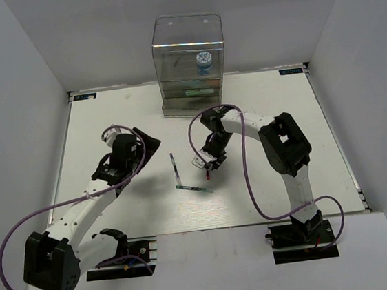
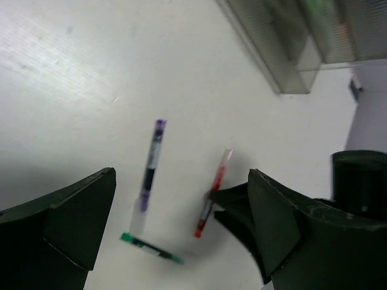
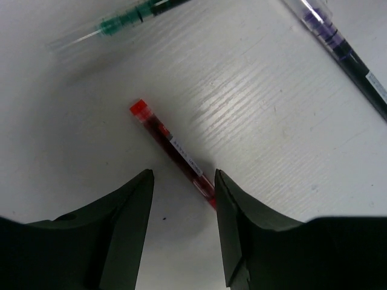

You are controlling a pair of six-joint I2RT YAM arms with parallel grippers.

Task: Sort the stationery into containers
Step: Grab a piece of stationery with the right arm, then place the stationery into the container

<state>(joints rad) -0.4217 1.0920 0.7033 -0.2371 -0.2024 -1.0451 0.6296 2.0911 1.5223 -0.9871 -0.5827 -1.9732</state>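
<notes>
Three pens lie on the white table. A red pen [image 3: 172,151] lies between the fingers of my right gripper [image 3: 183,175], which is lowered over it and about half open, its right finger close to the pen's near end. The green pen [image 3: 130,21] and the dark pen [image 3: 347,57] lie just beyond. My left gripper [image 2: 181,178] hovers wide open and holds nothing, looking down at the dark pen [image 2: 151,166], the red pen [image 2: 211,196] and the green pen [image 2: 151,248]. The clear organiser [image 1: 192,65] stands at the back with a blue-and-white tape roll [image 1: 204,61] inside.
White walls close in the table [image 1: 116,195] on the left, right and back. The right arm's purple cable [image 1: 249,181] loops over the table beside the pens. The left arm's cable [image 1: 22,225] hangs off the left side.
</notes>
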